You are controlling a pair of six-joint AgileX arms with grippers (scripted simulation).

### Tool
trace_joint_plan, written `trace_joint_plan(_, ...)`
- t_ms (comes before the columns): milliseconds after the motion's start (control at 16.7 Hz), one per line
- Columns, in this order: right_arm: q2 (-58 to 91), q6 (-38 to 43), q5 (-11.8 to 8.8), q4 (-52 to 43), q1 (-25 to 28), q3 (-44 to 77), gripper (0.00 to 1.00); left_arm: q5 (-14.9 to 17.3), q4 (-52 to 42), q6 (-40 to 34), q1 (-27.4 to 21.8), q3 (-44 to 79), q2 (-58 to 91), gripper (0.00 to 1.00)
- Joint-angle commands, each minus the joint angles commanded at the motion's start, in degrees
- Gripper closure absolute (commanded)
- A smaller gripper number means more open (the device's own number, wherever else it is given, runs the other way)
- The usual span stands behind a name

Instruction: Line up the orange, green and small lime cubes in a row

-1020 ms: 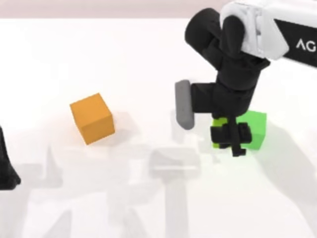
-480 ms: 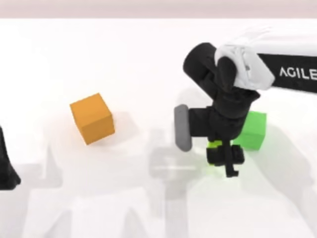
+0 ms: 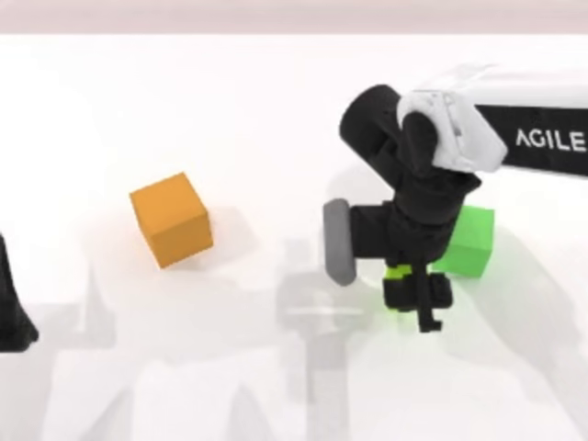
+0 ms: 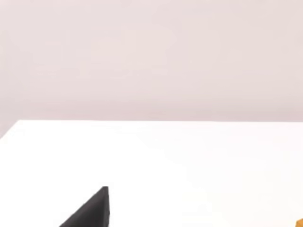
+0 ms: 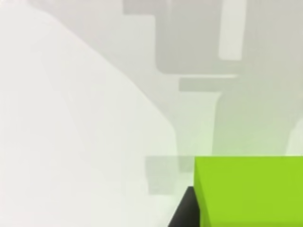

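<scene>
The small lime cube sits between the fingers of the right gripper, clamped there and seemingly carried just above the table; only a sliver of yellow-green shows under the black wrist in the top view, while the right wrist view shows the small lime cube filling the near corner with one dark fingertip against its side. Taking the green cube as the landmark, the lime one hangs just beside its left face, a little toward the camera's near edge, and whether the two touch is hidden by the arm.

From that same green cube, the orange cube lies well apart to the left, at about the same depth on the table and turned slightly askew. The wide bare stretch between orange and green is the gap the row has to close, but my judgement is that the coming move sets the lime cube down at this spot, in front and to the left of the green one. The right arm is plainly the nearer one for that.

The left gripper is parked far to the left of the orange cube, at the table's left edge; I cannot tell whether it is open or closed.

No containers are in sight.
</scene>
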Motion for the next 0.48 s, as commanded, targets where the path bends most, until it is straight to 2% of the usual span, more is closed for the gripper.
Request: trace_joint_plan(480, 0.00, 0.00, 0.00, 0.00, 0.00, 0.00, 0.17, 0.00, 0.00, 0.00, 0.00, 0.00, 0.00, 0.00)
